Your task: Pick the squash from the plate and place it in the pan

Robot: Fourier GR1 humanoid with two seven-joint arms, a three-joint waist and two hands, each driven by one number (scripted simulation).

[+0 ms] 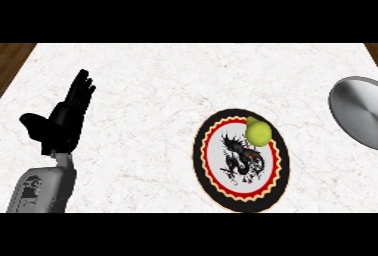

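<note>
A yellow-green squash (258, 133) lies on the upper right part of a round plate (214, 172) with a black rim, red band and a black dragon drawn in its white middle. The grey metal pan (356, 112) sits at the right edge of the view, partly cut off. My left hand (63, 122) rests at the left with fingers straight and pointing up, far from the plate and holding nothing. My right hand does not show.
The counter top (162, 80) is white marble. Brown wood (15, 57) shows past its upper left corner and at the far upper right.
</note>
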